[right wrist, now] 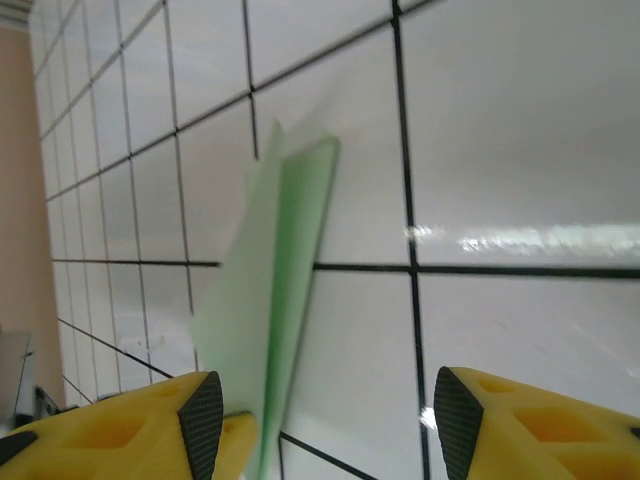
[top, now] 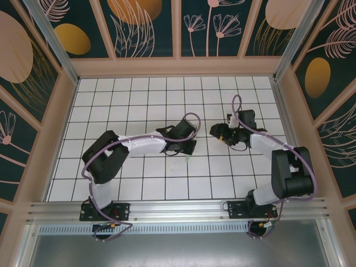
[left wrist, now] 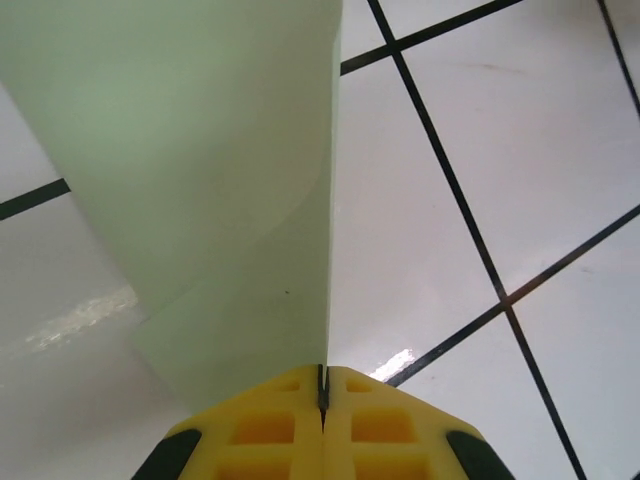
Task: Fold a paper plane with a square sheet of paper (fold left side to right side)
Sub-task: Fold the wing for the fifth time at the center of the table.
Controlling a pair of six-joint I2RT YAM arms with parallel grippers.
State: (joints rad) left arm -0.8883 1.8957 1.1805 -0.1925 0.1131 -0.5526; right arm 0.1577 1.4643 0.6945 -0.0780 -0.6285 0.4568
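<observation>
The pale green paper [left wrist: 220,180] is folded into overlapping layers and rises upright from my left gripper [left wrist: 322,385], whose yellow fingers are shut on its lower edge. From above, the left gripper [top: 189,147] is at mid-table, with a sliver of green paper [top: 188,157] showing below it. My right gripper [top: 218,132] is just to its right and open. In the right wrist view the folded paper [right wrist: 270,290] shows edge-on and blurred, close to the left finger [right wrist: 200,425] of the open right gripper [right wrist: 328,415] and not touching the right finger.
The white grid-tile table [top: 139,94] has low wooden walls [top: 178,67] on three sides and a metal rail [top: 178,208] along the near edge. Both arm bases sit on that rail.
</observation>
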